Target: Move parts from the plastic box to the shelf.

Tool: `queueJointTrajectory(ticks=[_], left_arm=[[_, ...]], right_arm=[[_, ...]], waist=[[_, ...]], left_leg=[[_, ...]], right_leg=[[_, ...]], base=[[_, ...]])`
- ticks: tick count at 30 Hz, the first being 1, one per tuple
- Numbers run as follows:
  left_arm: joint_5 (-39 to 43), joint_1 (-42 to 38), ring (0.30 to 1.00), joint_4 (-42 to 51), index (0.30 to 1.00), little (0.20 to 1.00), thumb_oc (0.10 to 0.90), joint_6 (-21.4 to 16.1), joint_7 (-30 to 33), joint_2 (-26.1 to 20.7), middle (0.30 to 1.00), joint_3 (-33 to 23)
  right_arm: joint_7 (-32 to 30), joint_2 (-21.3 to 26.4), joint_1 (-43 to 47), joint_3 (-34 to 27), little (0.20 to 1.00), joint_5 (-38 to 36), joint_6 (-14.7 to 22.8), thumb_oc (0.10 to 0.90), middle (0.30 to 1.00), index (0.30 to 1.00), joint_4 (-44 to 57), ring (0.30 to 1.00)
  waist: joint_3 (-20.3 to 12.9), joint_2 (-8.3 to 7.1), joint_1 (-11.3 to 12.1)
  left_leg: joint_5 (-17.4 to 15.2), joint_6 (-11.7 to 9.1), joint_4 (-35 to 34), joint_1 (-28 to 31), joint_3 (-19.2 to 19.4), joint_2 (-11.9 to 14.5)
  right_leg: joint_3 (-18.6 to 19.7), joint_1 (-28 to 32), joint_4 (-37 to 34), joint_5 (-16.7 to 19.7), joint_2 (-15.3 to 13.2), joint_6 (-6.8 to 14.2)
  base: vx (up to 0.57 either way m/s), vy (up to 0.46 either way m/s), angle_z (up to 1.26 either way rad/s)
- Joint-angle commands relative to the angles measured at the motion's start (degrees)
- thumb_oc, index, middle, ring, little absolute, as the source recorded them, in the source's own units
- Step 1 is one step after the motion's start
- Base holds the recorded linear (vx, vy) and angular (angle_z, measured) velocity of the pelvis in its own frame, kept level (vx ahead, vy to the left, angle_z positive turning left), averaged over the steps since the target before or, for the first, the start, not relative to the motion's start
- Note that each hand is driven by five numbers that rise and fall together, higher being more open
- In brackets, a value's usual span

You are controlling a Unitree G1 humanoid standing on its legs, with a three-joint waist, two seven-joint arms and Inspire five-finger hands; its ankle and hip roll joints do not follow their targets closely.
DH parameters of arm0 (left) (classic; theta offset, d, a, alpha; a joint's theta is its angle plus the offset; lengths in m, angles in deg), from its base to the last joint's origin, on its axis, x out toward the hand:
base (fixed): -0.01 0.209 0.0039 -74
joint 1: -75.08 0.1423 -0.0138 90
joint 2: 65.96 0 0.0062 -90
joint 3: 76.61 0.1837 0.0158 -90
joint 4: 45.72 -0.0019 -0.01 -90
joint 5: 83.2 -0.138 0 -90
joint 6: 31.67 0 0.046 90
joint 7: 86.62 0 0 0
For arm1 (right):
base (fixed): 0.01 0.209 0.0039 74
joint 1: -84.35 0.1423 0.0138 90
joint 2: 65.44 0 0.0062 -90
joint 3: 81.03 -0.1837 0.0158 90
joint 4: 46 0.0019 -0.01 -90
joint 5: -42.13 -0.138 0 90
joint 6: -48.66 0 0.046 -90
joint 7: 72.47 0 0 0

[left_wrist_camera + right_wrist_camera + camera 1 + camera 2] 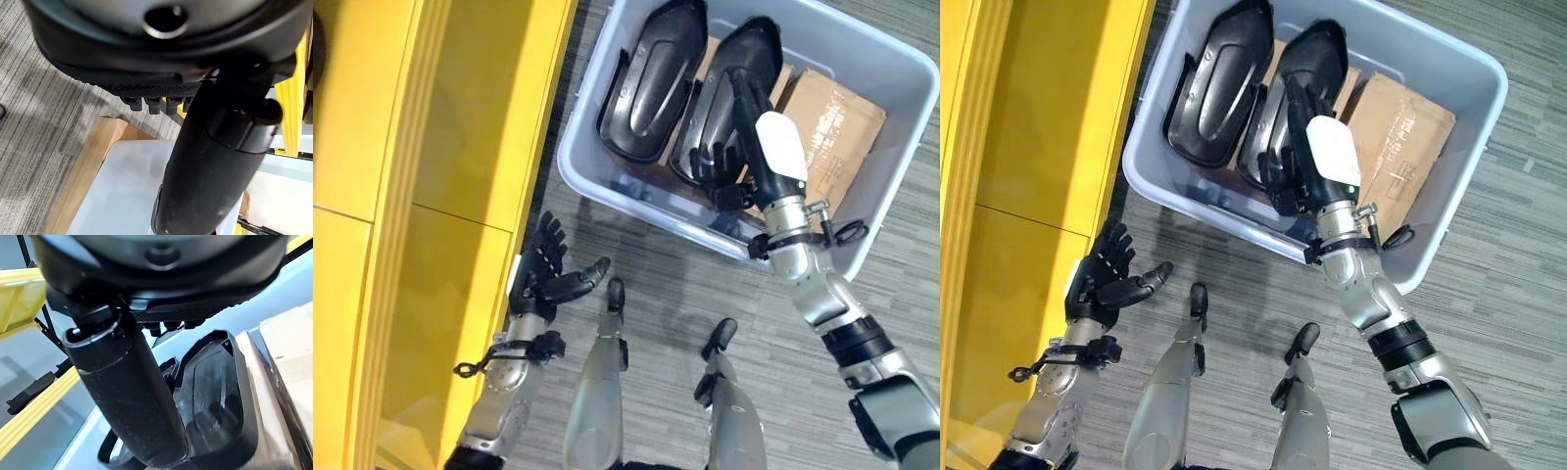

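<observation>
A pale grey plastic box (636,201) stands on the carpet with two black moulded parts inside, side by side. The left part (651,83) lies untouched. My right hand (775,147) reaches into the box over the right part (710,108), fingers stretched along it and thumb at its near end. The right wrist view shows this part (215,396) just past the straight thumb (127,391), with nothing gripped. My left hand (543,274) is open, palm inward, holding nothing beside the yellow shelf (411,196).
Brown cardboard boxes (832,127) fill the right side of the plastic box and lie under the parts. The yellow shelf runs along the whole left side. Grey striped carpet (666,264) lies between shelf and box.
</observation>
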Motion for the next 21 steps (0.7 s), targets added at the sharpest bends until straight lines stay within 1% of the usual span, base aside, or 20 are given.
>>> queueJointTrajectory(ticks=[1, 9, 15, 21], left_arm=[[-0.2, -0.2, 1.000, 7.6, 1.000, 1.000, 0.900, -6.0, 0.4, -2.2, 1.000, -0.2], [-0.2, 0.1, 1.000, 7.7, 1.000, 1.000, 0.900, -6.5, 1.0, -2.0, 1.000, -0.1], [-0.2, 0.0, 1.000, 7.6, 1.000, 1.000, 0.900, -6.7, 1.9, -1.7, 1.000, 0.0], [-0.3, 0.0, 1.000, 7.6, 1.000, 1.000, 0.900, -6.7, 2.4, -1.6, 1.000, 0.5]], right_arm=[[-4.5, 3.0, 7.2, -1.2, 1.000, 1.8, 2.0, 0.900, 1.000, 1.000, 2.3, 1.000], [-4.9, 1.8, 7.6, -0.6, 1.000, 1.5, 1.7, 0.900, 1.000, 1.000, -0.3, 1.000], [-5.4, -0.6, 8.0, 0.1, 1.000, 0.0, 1.6, 0.900, 1.000, 1.000, -3.7, 1.000], [-6.0, -2.5, 8.0, -0.2, 1.000, -0.9, 1.6, 0.900, 1.000, 1.000, -3.8, 1.000]], waist=[[-1.1, 1.01, 0.5], [-1.1, 1.58, 0.3], [-1.1, 1.98, 0.7], [-1.1, 2.14, 0.6]], left_leg=[[0.3, -3.4, 2.9, -3.3, -1.6, 2.6], [-0.2, -3.2, 4.1, -5.9, -2.1, 2.1], [-0.4, -3.0, 4.9, -8.2, -2.3, 1.9], [-0.9, -2.7, 5.8, -9.7, -2.5, 1.7]], right_leg=[[-1.2, 3.4, 5.6, -2.3, -6.3, 3.8], [-1.5, 1.7, 6.7, -2.6, -6.4, 3.7], [-1.9, -0.1, 7.4, -2.9, -6.3, 3.7], [-2.2, -1.4, 8.1, -3.1, -6.4, 3.6]], base=[[0.00, 0.000, 0.00], [0.00, -0.001, 0.00], [0.00, 0.002, 0.04], [0.00, 0.002, 0.02]])
